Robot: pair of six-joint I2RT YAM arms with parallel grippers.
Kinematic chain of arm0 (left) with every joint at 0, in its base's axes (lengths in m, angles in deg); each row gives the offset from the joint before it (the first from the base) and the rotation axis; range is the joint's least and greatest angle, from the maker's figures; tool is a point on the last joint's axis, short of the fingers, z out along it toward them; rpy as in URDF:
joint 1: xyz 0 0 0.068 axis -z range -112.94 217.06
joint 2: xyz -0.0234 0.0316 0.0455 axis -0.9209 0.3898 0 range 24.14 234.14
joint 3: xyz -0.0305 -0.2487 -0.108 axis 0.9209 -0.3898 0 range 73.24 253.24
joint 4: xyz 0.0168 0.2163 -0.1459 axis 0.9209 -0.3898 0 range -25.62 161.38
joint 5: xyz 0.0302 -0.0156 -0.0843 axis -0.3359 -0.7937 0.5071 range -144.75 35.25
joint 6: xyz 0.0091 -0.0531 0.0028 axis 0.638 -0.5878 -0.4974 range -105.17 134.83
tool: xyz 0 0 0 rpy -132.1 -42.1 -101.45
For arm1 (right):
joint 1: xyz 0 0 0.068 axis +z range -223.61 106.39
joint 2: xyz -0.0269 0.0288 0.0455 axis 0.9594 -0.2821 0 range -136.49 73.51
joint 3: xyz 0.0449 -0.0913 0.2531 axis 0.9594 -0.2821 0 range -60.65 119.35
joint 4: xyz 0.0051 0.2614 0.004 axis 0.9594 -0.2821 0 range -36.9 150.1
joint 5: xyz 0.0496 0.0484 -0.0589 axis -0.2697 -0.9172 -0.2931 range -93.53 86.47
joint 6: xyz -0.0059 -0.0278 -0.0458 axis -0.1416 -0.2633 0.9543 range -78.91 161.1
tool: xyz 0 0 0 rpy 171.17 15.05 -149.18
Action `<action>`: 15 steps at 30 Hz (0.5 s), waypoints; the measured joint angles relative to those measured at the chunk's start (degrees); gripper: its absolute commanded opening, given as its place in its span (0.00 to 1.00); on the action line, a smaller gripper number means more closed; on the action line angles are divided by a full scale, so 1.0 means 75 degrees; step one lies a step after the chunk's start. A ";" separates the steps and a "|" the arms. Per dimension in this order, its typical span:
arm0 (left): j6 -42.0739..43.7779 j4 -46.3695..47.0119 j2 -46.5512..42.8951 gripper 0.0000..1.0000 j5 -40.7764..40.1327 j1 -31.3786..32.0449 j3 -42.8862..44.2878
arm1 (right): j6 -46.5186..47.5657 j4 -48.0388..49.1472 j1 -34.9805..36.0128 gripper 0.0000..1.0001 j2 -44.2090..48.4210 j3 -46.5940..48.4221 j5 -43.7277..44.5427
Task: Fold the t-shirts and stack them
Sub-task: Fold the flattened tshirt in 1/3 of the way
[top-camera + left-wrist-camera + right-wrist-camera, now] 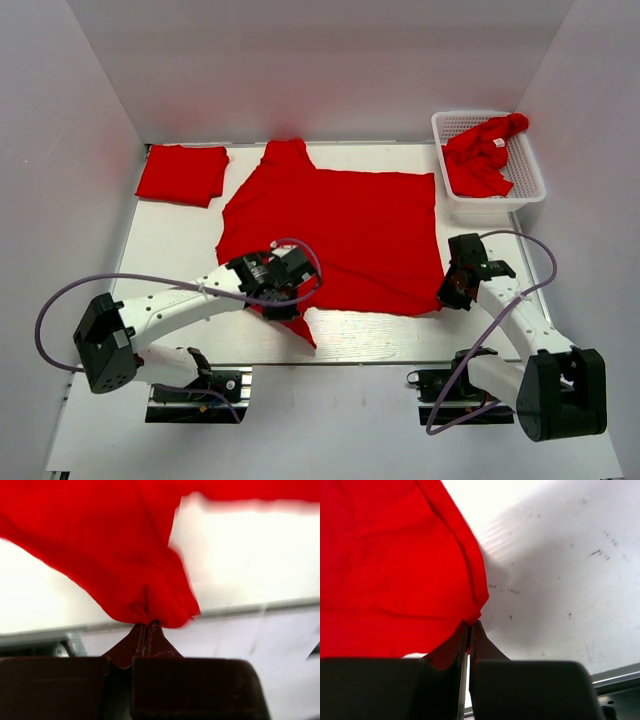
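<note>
A red t-shirt [350,225] lies spread across the middle of the table. My left gripper [280,290] is shut on its near left part; the left wrist view shows the cloth [145,580] bunched and lifted from the fingertips. My right gripper [452,292] is shut on the shirt's near right corner, seen in the right wrist view [395,570]. A folded red t-shirt [182,173] lies at the back left. Another crumpled red shirt [482,155] with a small white label lies in the basket.
A white lattice basket [530,185] stands at the back right by the right wall. White walls close in the table on the left, back and right. The table's metal front edge [340,362] runs just beyond the arm bases.
</note>
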State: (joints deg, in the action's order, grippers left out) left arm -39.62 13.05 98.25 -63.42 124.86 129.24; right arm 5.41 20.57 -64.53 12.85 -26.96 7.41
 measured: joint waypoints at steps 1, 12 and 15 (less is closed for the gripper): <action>0.0041 0.0009 0.0140 0.00 -0.0192 -0.0114 0.0224 | 0.0032 -0.0012 0.0000 0.00 -0.0076 0.0090 0.0073; 0.0895 0.0446 0.0714 0.00 -0.1655 -0.1772 0.1055 | 0.0507 -0.0087 0.0000 0.00 -0.0968 0.0822 0.0449; 0.1268 0.0731 0.1102 0.00 -0.2057 -0.2113 0.1577 | 0.0618 -0.0090 -0.0009 0.00 -0.1166 0.1084 0.0551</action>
State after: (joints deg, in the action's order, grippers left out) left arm -30.12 18.54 106.51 -78.85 109.01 141.07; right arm 10.05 19.89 -64.60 4.10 -18.83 11.54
